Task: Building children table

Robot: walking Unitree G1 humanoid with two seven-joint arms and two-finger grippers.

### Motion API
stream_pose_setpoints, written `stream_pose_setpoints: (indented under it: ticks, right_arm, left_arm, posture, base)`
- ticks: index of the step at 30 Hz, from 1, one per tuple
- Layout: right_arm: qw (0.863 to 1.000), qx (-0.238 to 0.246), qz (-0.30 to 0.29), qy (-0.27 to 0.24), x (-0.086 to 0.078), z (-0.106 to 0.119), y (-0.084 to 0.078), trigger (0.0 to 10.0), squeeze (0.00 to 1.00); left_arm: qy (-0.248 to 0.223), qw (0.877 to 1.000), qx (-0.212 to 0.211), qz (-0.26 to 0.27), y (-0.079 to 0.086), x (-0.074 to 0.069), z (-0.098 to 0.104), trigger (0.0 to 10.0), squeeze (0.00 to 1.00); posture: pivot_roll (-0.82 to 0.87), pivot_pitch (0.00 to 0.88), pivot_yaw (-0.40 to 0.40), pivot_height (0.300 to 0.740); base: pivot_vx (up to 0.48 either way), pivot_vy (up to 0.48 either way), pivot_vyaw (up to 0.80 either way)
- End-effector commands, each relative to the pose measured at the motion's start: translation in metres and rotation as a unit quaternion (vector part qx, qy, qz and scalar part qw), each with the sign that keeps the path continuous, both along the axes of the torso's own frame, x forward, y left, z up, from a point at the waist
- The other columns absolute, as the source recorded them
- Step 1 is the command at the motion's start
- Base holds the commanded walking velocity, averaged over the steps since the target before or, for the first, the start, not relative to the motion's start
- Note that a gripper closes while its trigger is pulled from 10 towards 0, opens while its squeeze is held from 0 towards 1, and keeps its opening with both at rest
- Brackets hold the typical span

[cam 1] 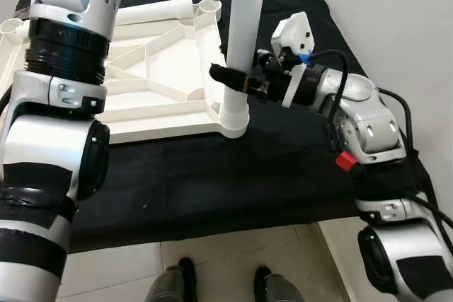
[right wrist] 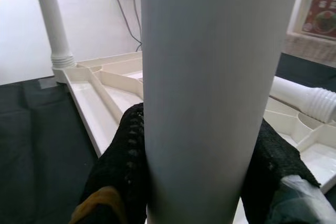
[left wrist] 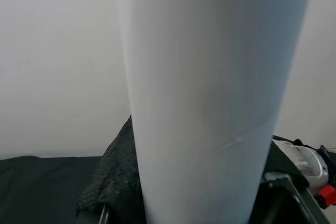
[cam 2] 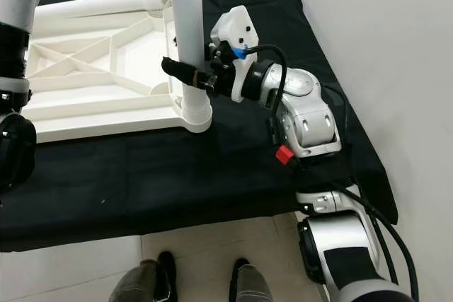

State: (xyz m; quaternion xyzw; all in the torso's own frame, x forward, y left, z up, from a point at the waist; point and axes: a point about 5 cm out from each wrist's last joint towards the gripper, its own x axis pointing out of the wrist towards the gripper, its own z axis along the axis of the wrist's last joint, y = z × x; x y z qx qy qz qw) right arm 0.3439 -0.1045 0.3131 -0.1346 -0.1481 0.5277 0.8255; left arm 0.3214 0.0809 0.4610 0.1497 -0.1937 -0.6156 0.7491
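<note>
Smooth white plastic table leg and tabletop lie on matt black cloth

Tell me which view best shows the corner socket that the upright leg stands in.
The right eye view: the corner socket and the lower part of the white leg rising from it show, the right pincer clasping the leg above. The left eye view shows it similarly. Both wrist views show close-up leg.

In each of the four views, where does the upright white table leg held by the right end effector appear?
Left eye view: upright table leg top centre, standing in the tabletop's near corner socket.
Right eye view: left of centre, at top.
Left wrist view: wide white column through the middle.
Right wrist view: central column between the black fingers.
Shared landmark: right end effector clamped low on the leg.
</note>
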Motion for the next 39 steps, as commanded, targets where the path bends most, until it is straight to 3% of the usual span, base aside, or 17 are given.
stream_pose_setpoints:
  ticks: [1, 6, 7, 8, 9, 10, 17, 20, 23, 25, 26, 29, 35, 39]
  right_arm:
    - [0.996, -0.037, 0.081, -0.011, -0.009, -0.005, 0.017, 0.0, 0.00]
    - [0.995, -0.042, 0.093, -0.011, -0.009, -0.006, 0.016, 0.0, 0.00]
    - [0.995, -0.042, 0.094, -0.010, -0.009, -0.007, 0.016, 0.0, 0.00]
    - [0.995, -0.042, 0.094, -0.010, -0.009, -0.007, 0.016, 0.0, 0.00]
    - [0.995, -0.041, 0.091, -0.008, -0.010, -0.009, 0.016, 0.0, 0.00]
    - [0.995, -0.041, 0.091, -0.006, -0.010, -0.011, 0.016, 0.0, 0.00]
    - [0.998, -0.045, 0.040, 0.026, -0.016, -0.033, 0.016, 0.0, 0.00]
    - [0.993, -0.030, -0.087, 0.073, -0.019, -0.055, 0.024, 0.0, 0.00]
    - [0.988, -0.027, -0.122, 0.087, -0.021, -0.062, 0.027, 0.0, 0.00]
    - [0.971, 0.008, -0.204, 0.128, -0.027, -0.075, 0.034, 0.0, 0.00]
    - [0.971, 0.008, -0.204, 0.128, -0.027, -0.075, 0.034, 0.0, 0.00]
    - [0.949, 0.025, -0.273, 0.155, -0.031, -0.083, 0.032, 0.0, 0.00]
    - [0.941, 0.021, -0.302, 0.151, -0.031, -0.083, 0.030, 0.0, 0.00]
    - [0.927, 0.010, -0.345, 0.150, -0.033, -0.084, 0.028, 0.0, 0.00]
  left_arm:
    - [-0.003, 1.000, -0.004, 0.024, 0.009, 0.001, 0.001, 0.0, 0.00]
    - [-0.006, 1.000, -0.007, 0.024, 0.008, 0.000, 0.001, 0.0, 0.00]
    - [-0.007, 1.000, -0.010, 0.024, 0.007, 0.001, 0.001, 1.2, 0.00]
    - [-0.007, 1.000, -0.010, 0.024, 0.007, 0.001, 0.001, 1.2, 0.00]
    - [-0.007, 0.999, -0.018, 0.027, 0.007, 0.001, 0.002, 10.0, 0.53]
    - [-0.007, 0.999, -0.024, 0.027, 0.008, 0.002, 0.003, 10.0, 1.00]
    - [-0.009, 0.997, -0.068, 0.017, 0.017, -0.006, 0.014, 10.0, 1.00]
    - [-0.008, 0.994, -0.103, 0.020, 0.030, -0.012, 0.021, 10.0, 1.00]
    - [-0.008, 0.995, -0.101, 0.021, 0.032, -0.013, 0.021, 10.0, 1.00]
    - [-0.008, 0.995, -0.099, 0.017, 0.034, -0.016, 0.019, 10.0, 1.00]
    - [-0.008, 0.995, -0.099, 0.017, 0.034, -0.016, 0.019, 10.0, 1.00]
    - [-0.007, 0.995, -0.097, 0.015, 0.034, -0.016, 0.016, 10.0, 1.00]
    - [-0.004, 0.995, -0.097, 0.015, 0.033, -0.017, 0.015, 10.0, 1.00]
    - [-0.001, 0.995, -0.097, 0.012, 0.033, -0.018, 0.014, 10.0, 1.00]
  posture:
    - [0.06, 0.309, -0.006, 0.740]
    - [0.05, 0.309, -0.005, 0.740]
    - [0.05, 0.309, -0.005, 0.740]
    - [0.05, 0.309, -0.005, 0.740]
    - [0.05, 0.309, -0.005, 0.740]
    - [0.05, 0.309, -0.005, 0.740]
    - [0.04, 0.302, -0.006, 0.740]
    - [0.03, 0.305, -0.021, 0.740]
    - [0.03, 0.305, -0.021, 0.740]
    - [0.03, 0.304, -0.019, 0.740]
    - [0.03, 0.304, -0.019, 0.740]
    - [0.02, 0.301, -0.017, 0.740]
    - [0.02, 0.301, -0.018, 0.740]
    - [0.02, 0.302, -0.011, 0.740]
  base:
    - [0.000, 0.000, 0.00]
    - [0.000, 0.000, 0.00]
    - [0.000, 0.000, 0.00]
    - [0.000, 0.000, 0.00]
    - [0.000, 0.000, 0.00]
    - [0.000, 0.000, 0.00]
    - [0.000, 0.000, 0.00]
    - [0.000, 0.000, 0.00]
    - [0.000, 0.000, 0.00]
    - [0.000, 0.000, 0.00]
    - [0.000, 0.000, 0.00]
    - [0.000, 0.000, 0.00]
    - [0.000, 0.000, 0.00]
    - [0.000, 0.000, 0.00]
